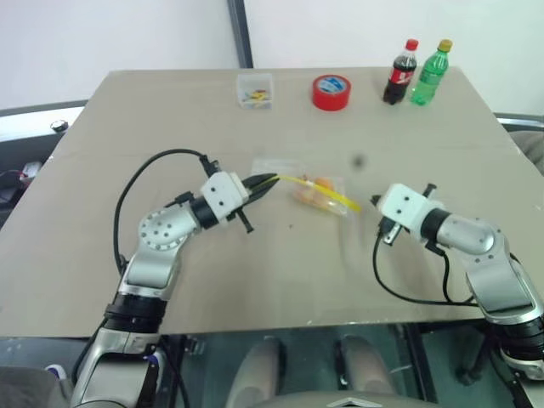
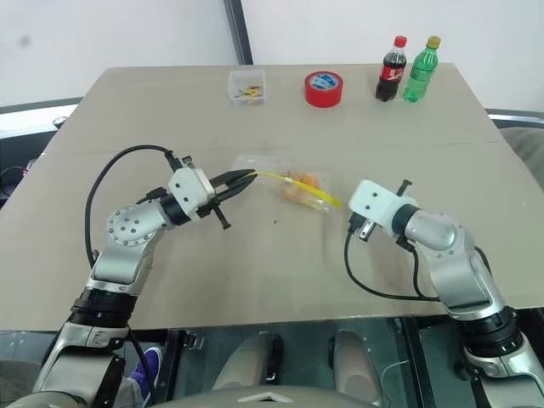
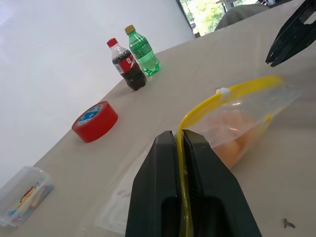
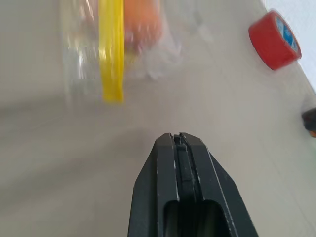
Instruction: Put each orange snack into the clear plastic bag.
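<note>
- My left gripper (image 3: 178, 140) pinched the clear plastic bag's (image 1: 319, 194) yellow seal strip (image 3: 224, 94).
- My right gripper (image 4: 177, 143) was closed, empty, just beside the bag.
- Orange snacks (image 3: 232, 133) lay inside, mid-table.

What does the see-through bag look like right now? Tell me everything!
The clear plastic bag is thin, crinkly and see-through, with a yellow seal strip along one edge. It lies near the middle of the table, and the orange snacks show through its wall. The left gripper has its jaws shut on the yellow strip, lifting that end. The right gripper is apart from it.
</note>
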Available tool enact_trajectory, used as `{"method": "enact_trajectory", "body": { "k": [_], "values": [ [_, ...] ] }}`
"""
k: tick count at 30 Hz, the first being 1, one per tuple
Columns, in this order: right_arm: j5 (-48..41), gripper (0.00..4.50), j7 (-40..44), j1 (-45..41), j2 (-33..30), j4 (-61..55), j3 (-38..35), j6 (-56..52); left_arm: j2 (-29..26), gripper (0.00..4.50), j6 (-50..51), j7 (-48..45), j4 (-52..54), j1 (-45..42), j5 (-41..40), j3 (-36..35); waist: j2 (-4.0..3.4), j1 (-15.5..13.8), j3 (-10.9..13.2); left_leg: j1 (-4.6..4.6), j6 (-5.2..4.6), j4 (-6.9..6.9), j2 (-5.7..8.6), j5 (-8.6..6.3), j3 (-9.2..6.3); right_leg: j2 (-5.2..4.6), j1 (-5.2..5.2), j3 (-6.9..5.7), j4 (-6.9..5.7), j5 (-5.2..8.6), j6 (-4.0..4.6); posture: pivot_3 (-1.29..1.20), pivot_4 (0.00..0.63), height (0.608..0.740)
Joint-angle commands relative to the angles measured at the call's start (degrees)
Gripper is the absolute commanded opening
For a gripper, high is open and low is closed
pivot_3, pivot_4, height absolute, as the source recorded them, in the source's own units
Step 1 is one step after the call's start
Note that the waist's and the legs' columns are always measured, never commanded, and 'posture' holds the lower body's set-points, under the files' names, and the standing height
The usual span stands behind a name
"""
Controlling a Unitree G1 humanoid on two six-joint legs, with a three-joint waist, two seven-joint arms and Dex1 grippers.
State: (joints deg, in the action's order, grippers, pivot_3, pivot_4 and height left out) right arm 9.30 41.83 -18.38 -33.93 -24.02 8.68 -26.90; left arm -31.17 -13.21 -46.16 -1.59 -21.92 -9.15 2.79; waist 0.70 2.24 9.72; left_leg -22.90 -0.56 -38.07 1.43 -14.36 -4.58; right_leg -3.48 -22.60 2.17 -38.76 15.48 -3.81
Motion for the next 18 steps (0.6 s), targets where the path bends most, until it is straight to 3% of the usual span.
{"method": "enact_trajectory", "body": {
  "k": [1, 2, 3, 18],
  "values": [
    [-0.3, 1.32, -0.8, -4.9, 1.7, -4.3, 1.6, 0.1, 0.0, 0.0, -0.6, -0.2, 1.4, -1.0, 0.0, -0.1, 0.0, 0.0, 0.0, 0.01, 0.0, 0.0, 0.0, 0.0, 0.01, 0.0, 0.0, 0.01, 0.0, 0.0, 0.0, 0.0, 0.15, 0.74],
    [-0.3, 1.93, -0.8, -5.6, 2.3, -4.5, 2.5, -0.6, 0.1, 0.0, -0.6, -0.2, 1.4, -1.0, 0.1, 0.0, 0.0, -0.1, 0.0, 0.01, 0.0, 0.0, 0.01, 0.0, 0.0, -0.01, 0.0, 0.0, 0.0, 0.0, 0.0, 0.0, 0.15, 0.74],
    [-1.0, 2.26, -0.2, -6.2, 2.6, -4.8, 3.3, -1.3, 0.1, 0.0, -0.7, -0.3, 1.4, -1.1, 0.1, 0.0, 0.01, -0.2, 0.0, 0.0, 0.0, 0.0, 0.01, 0.0, -0.02, -0.01, 0.0, -0.01, 0.02, 0.0, 0.0, 0.0, 0.15, 0.74],
    [-1.9, 2.26, -0.4, -14.4, 8.9, 4.8, 10.3, 2.6, -0.5, 0.0, -0.9, -0.4, 3.1, 0.3, 0.8, -0.4, 0.0, -0.3, 0.0, -0.02, 0.0, 0.02, 0.03, 0.0, -0.04, -0.03, -0.01, -0.04, 0.06, 0.0, 0.0, 0.0, 0.15, 0.74]
  ]
}}
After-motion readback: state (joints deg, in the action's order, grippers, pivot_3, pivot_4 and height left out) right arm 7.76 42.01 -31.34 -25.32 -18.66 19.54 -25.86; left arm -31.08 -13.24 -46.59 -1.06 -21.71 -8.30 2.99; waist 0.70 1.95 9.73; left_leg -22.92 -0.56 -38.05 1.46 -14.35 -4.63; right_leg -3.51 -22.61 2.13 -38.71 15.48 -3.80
